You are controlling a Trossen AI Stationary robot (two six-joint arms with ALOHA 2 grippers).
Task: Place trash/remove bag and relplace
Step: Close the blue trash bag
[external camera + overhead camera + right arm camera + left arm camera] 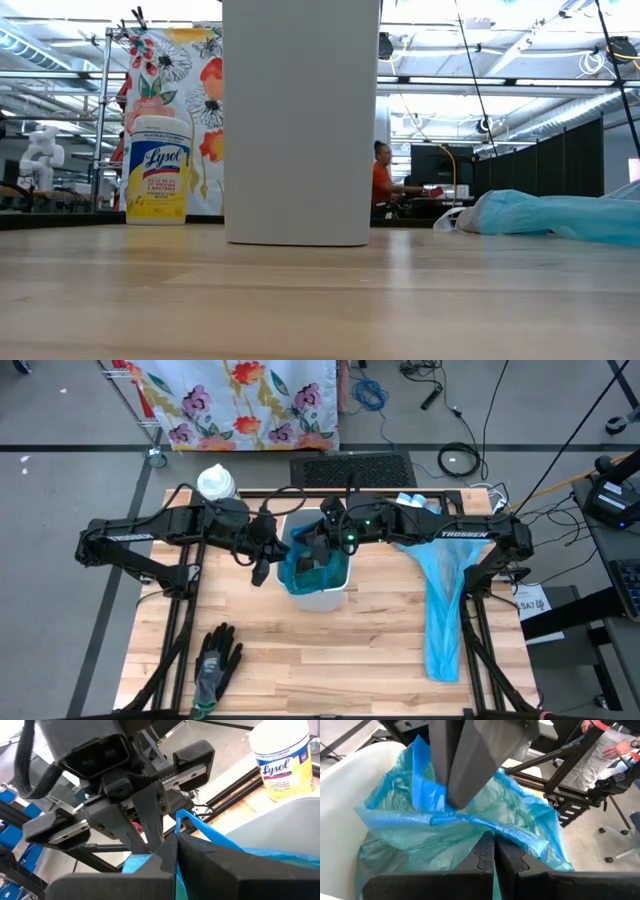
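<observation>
High view: both pincers meet over the white plastic bin (322,598) mid-table, the left pincer (494,851) and right pincer (176,849) each clenched on the rim of the thin blue plastic bag (470,817) lining it. A second blue bag (442,605) lies flat on the right.

high: overhead | low: tabletop-level | wrists: close | shared: white bin (322,596)

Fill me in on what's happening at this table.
Both arms are over the white bin mid-table. The left gripper and the right gripper are each shut on the rim of the blue bag lining it. A second blue bag lies flat on the table to the right, and a glove near the front.
</observation>
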